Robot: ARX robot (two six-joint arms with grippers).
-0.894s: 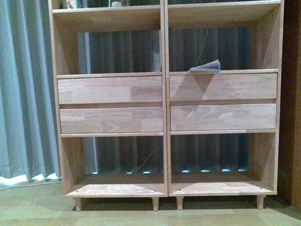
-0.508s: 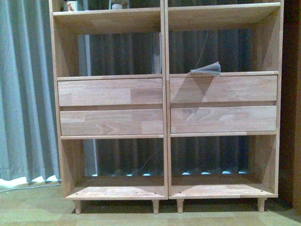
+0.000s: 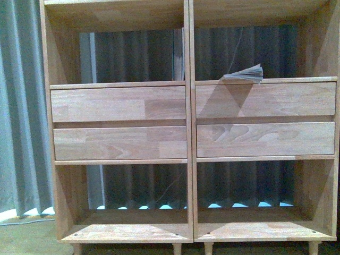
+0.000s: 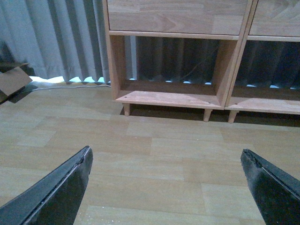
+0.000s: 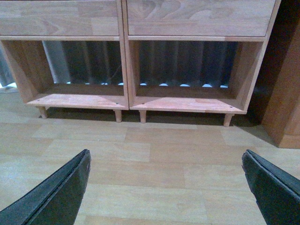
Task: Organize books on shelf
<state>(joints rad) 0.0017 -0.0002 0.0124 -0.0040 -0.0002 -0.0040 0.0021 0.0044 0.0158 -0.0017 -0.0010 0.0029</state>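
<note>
My left tool and right tool are both spread wide above the floor. The paperback lies flat at the front view's upper right, on the shelf above the right drawers.

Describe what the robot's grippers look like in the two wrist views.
Left gripper: two flat, matte black fingers tapering to blunt tips, edges slightly scuffed and paler. Right gripper: the same black wedge-shaped fingers. No cables or markings show on either. The arms themselves are out of view in every picture.
</note>
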